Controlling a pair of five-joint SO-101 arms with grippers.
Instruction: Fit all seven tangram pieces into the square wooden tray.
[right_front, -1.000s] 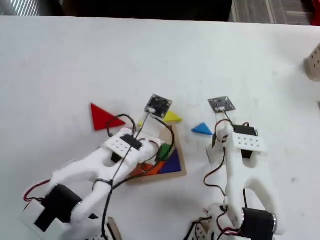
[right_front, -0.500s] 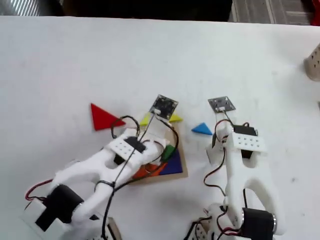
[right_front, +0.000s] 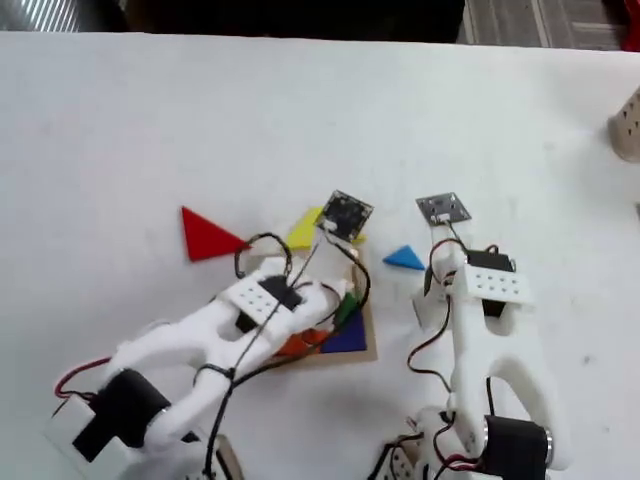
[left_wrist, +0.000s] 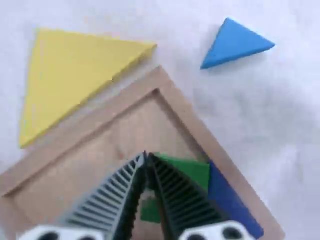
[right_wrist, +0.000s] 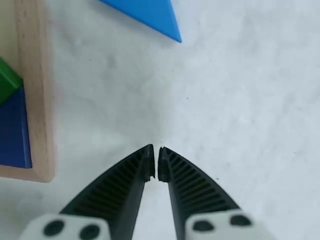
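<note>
The square wooden tray (left_wrist: 186, 116) lies toward the surface's near edge, holding a green piece (left_wrist: 192, 170), a dark blue piece (left_wrist: 230, 200) and an orange piece (right_front: 297, 345). The left arm's fingers (left_wrist: 145, 162), pressed together and empty, hang over its bare wood beside the green piece, likely to nudge it snug. A yellow triangle (left_wrist: 70, 75) lies just outside the rim. A light blue triangle (left_wrist: 235, 44) and a red triangle (right_front: 205, 235) lie farther off. The right arm's fingers (right_wrist: 150, 160), closed and empty, sit aside over bare surface, probably leaving room.

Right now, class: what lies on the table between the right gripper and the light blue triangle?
Nothing. The right wrist view shows a bare stretch of white table from the right gripper to the light blue triangle.
</note>
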